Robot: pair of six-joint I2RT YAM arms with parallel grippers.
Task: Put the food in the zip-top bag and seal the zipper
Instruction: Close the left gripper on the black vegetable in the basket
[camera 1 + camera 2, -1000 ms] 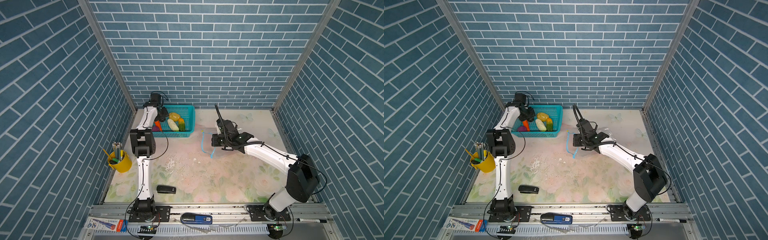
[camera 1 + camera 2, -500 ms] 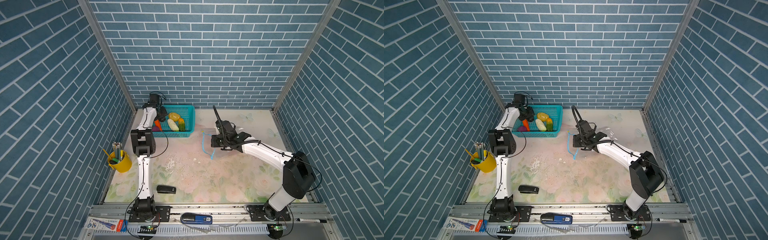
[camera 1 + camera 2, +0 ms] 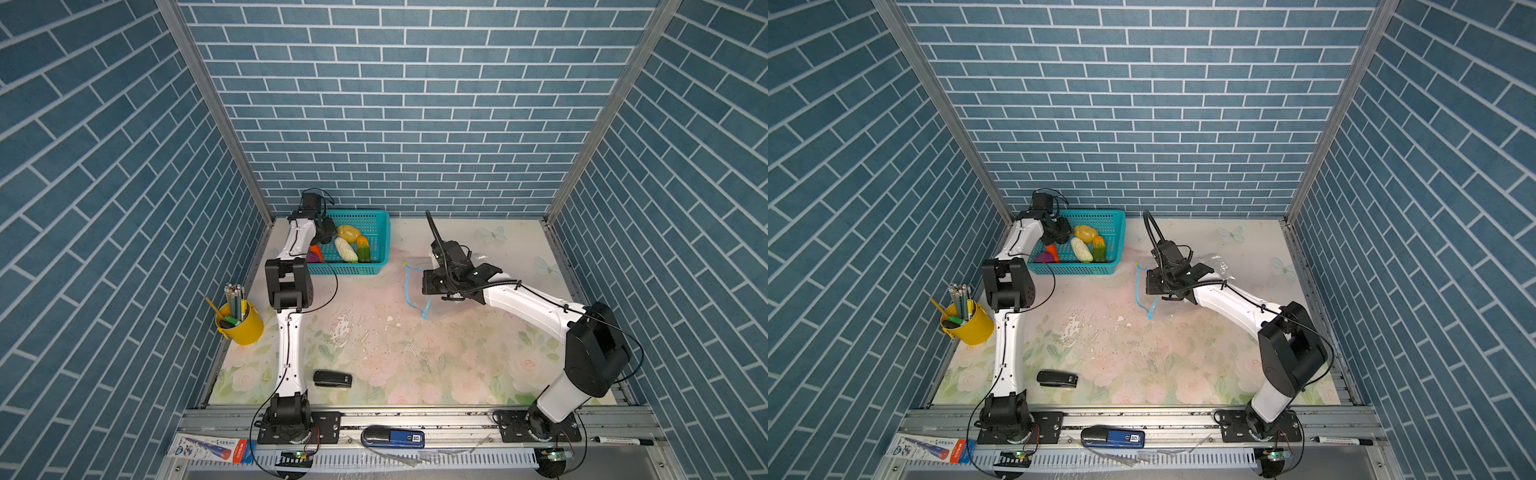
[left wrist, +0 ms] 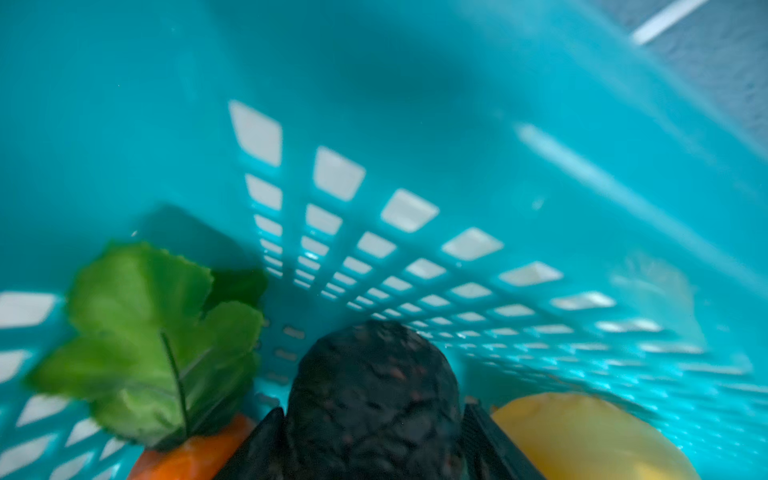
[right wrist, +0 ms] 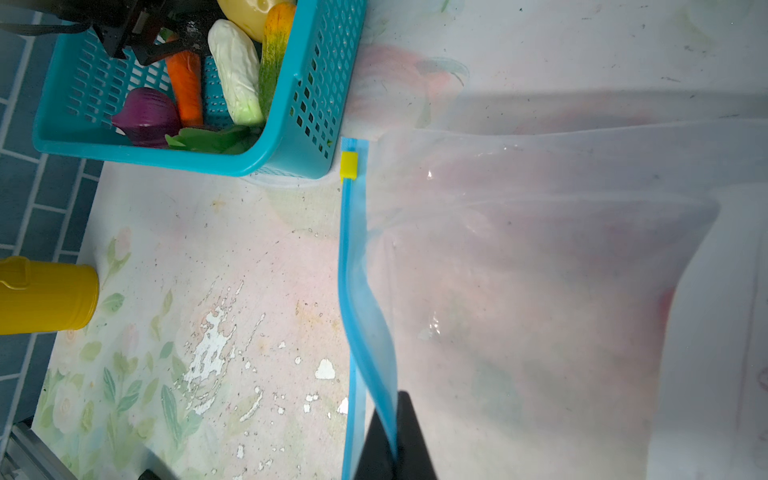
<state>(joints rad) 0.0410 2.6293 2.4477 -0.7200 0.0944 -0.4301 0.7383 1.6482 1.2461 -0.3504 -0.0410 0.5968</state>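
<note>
Teal basket: sits at eleven o'clock on the table, taking twelve as the far edge. All the food I can count lies in it.
Food: yellow potato, white cabbage, green-orange piece, orange carrot and purple onion lie packed together. None is out of the basket.
Left gripper: down in the basket's ten o'clock corner, jaws spread wide. The dark avocado fills the gap between them, but I cannot tell whether they truly grip it.
Zip-top bag: lies around two o'clock, well clear of the basket, with its mouth turned toward nine.
Zipper: unsealed. The yellow slider is parked at the end nearest the basket. One blue lip rests on the table and the other is raised.
Right gripper: pinched tight on the raised lip, holding the mouth agape.
Bag contents: looks empty. A faint reddish patch shows through the plastic, either food or the table's print, and I cannot say which.
Progress: early, by my reckoning. The mouth is ready and the first piece is only being fetched. Every piece has yet to cross over, and after that the slider must run the whole strip.
</note>
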